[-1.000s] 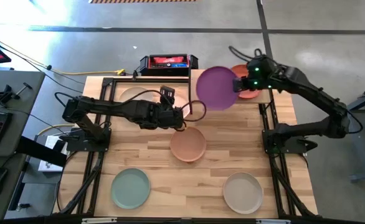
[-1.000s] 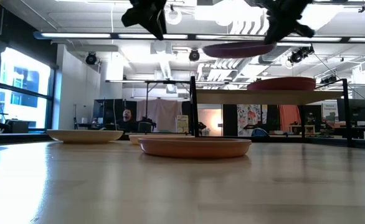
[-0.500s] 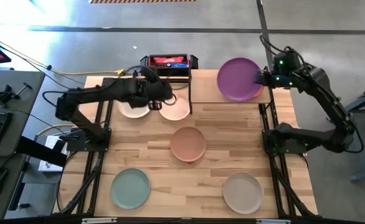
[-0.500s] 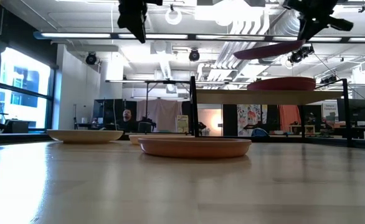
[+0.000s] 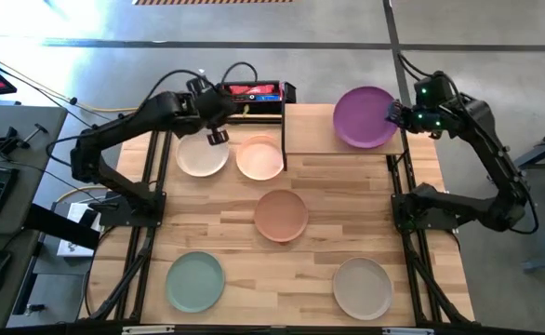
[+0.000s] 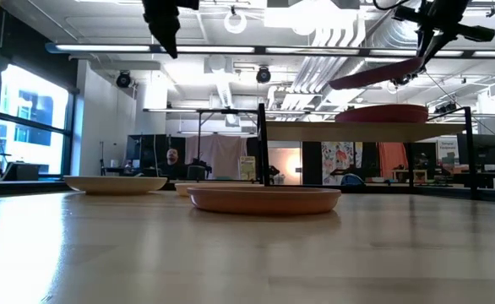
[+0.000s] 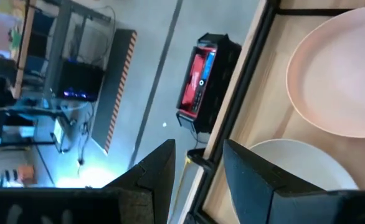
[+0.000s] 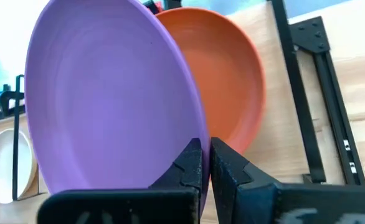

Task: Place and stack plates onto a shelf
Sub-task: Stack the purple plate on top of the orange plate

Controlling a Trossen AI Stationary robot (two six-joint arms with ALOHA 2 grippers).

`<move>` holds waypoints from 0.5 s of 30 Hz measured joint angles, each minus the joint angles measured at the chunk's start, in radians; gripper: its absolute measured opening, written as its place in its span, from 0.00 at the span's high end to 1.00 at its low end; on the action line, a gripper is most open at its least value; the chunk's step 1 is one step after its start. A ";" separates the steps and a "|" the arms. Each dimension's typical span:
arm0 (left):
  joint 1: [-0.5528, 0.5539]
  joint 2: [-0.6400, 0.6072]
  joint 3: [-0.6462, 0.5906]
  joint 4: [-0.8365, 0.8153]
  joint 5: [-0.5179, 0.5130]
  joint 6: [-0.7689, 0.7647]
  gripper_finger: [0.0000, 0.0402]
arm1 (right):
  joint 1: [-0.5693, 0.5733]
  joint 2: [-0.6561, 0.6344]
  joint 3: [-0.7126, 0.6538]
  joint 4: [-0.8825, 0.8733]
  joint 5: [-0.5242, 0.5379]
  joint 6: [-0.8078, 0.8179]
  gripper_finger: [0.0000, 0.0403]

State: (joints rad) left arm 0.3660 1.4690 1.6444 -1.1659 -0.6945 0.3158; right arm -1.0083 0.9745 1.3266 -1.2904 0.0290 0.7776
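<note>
Step in hand, as I read it: get purple plate (image 5: pixel 365 117) down onto orange-red plate (image 8: pixel 229 87) already on the shelf (image 5: pixel 310 140), upper right of high view.

To do it well: level the plate first (low view shows it tilted, far edge low), centre it over the one below, lower till rims nest, only then let go. A tilted drop could skid it off the stack.

Right gripper (image 8: pixel 205 163): jaws clamped on purple plate's rim; arm reaches in from right edge of frame, wrist high above shelf.

Left gripper (image 5: pixel 216 136): jaws apart, empty, hanging over cream plate (image 5: pixel 201 154) upper left; pale pink plate (image 5: pixel 259 157) just beside. Others remain on table (image 5: pixel 282 270).
</note>
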 joint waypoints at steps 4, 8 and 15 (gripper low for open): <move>0.051 -0.002 0.000 -0.001 0.025 0.000 0.69 | 0.000 0.000 0.000 0.000 0.009 0.013 1.00; 0.089 -0.002 0.000 -0.001 0.058 0.000 0.69 | 0.000 -0.004 0.000 0.006 0.036 0.035 1.00; 0.133 -0.002 0.000 -0.001 0.078 0.001 0.69 | -0.044 -0.006 0.000 0.026 0.078 0.060 1.00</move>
State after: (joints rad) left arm 0.4993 1.4666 1.6444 -1.1671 -0.6161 0.3169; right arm -1.0523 0.9684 1.3266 -1.2640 0.1066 0.8379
